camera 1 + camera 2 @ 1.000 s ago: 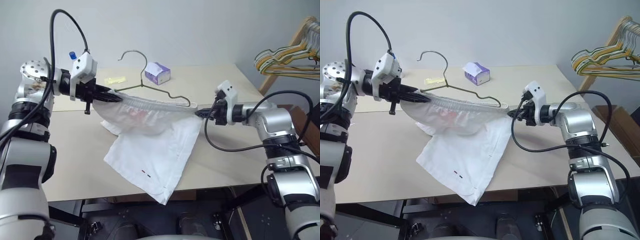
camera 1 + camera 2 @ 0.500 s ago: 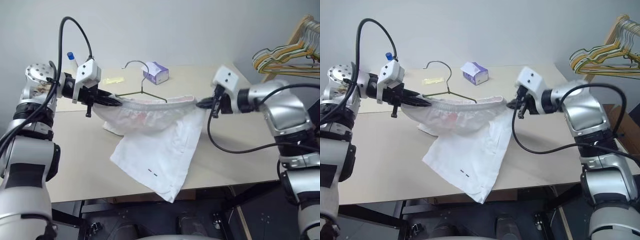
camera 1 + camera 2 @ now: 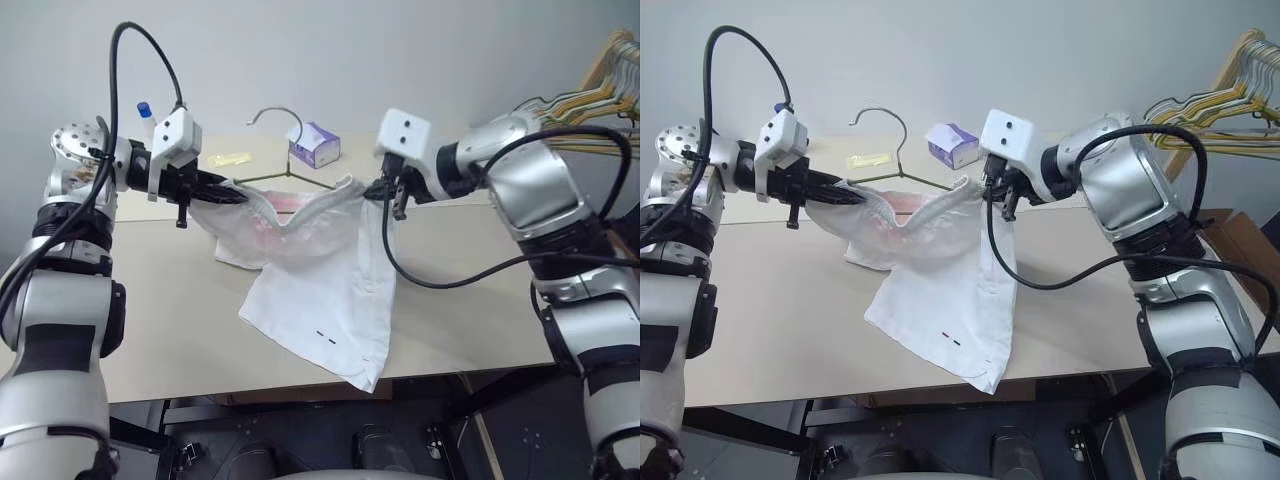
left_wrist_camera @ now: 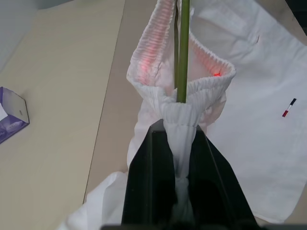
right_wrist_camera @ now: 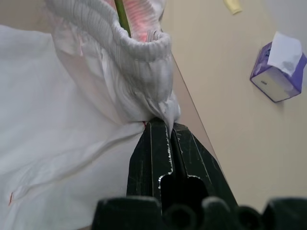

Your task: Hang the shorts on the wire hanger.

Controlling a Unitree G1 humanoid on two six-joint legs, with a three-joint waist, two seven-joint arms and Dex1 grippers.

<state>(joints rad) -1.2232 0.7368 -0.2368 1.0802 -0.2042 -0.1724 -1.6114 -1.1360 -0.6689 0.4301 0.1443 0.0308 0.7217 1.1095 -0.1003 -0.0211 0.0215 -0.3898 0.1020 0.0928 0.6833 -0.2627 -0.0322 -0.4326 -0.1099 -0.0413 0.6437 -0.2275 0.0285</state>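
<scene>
Since a second ago the right claw (image 3: 995, 195) rose inward, slackening the shorts (image 3: 320, 290); both it and the left claw (image 3: 228, 196) grip the waistband, which could slip off the wire hanger (image 3: 275, 150).

From my station the head views look evenly and softly lit from above, bright enough that the table (image 3: 160, 300) reads a flat pale beige with faint, diffuse shadows under the shorts (image 3: 320, 290) and no hard glare. Both head views are sharp across the frame, with no motion blur on either arm. In the left wrist view the left gripper (image 4: 180, 191) sits dark and slightly soft up close, and I see a red glow on the inside of the waistband in both wrist views.
</scene>
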